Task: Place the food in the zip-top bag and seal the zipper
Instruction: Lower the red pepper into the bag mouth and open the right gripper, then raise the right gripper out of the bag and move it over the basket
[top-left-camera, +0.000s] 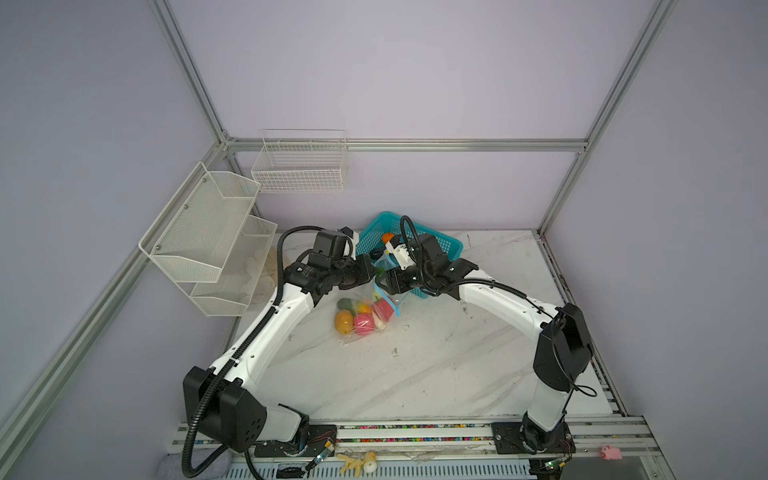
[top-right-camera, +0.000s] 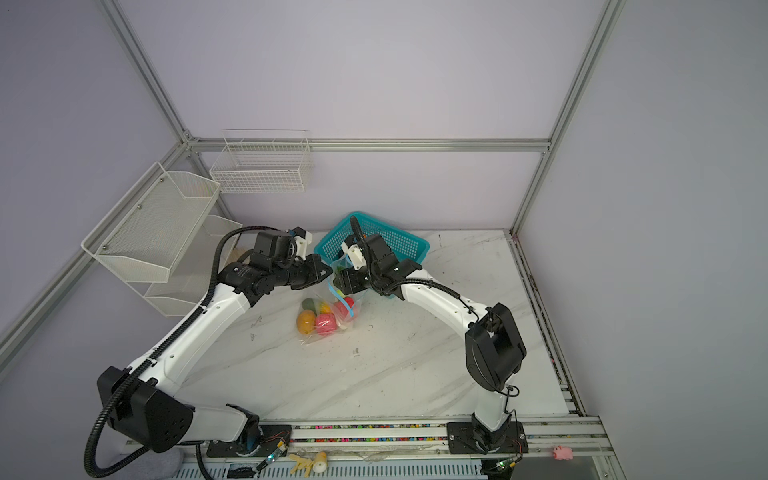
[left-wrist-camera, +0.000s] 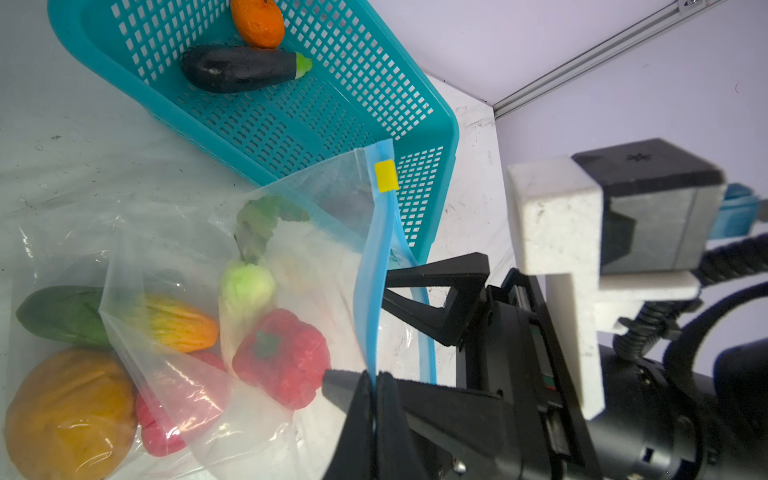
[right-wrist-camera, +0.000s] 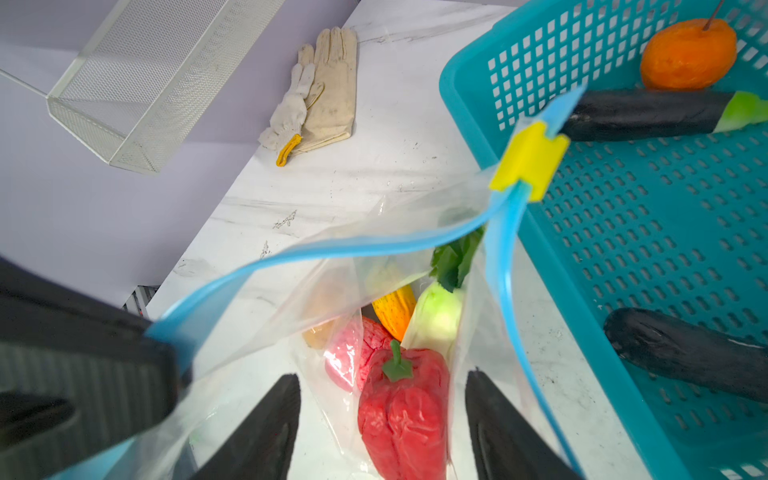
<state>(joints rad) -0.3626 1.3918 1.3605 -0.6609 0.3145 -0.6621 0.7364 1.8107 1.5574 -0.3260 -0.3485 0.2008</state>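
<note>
The clear zip-top bag (top-left-camera: 360, 328) (top-right-camera: 322, 332) lies on the marble table in both top views, its mouth lifted towards the teal basket (top-left-camera: 440, 245). Inside it are a red pepper (right-wrist-camera: 403, 415) (left-wrist-camera: 282, 357), a pale cabbage (left-wrist-camera: 247, 286), a pink piece (top-left-camera: 363, 323) and a yellow-orange fruit (left-wrist-camera: 66, 415). My left gripper (left-wrist-camera: 376, 379) is shut on the light-blue zipper (left-wrist-camera: 374, 266) (right-wrist-camera: 316, 249); the yellow slider (right-wrist-camera: 528, 160) sits at the far end. My right gripper (right-wrist-camera: 382, 376) is open inside the mouth, its fingers either side of the pepper without touching it. An orange (right-wrist-camera: 688, 54) and two dark eggplants (right-wrist-camera: 644, 114) (right-wrist-camera: 685, 353) lie in the basket.
The teal basket (left-wrist-camera: 332, 112) stands just behind the bag, against the back wall. White mesh shelves (top-left-camera: 208, 232) and a wire basket (top-left-camera: 299, 166) hang at the back left. Pale gloves (right-wrist-camera: 320, 95) lie near the left wall. Pale toy bits (top-left-camera: 357, 461) and a pink pig (top-left-camera: 611, 453) rest on the front rail.
</note>
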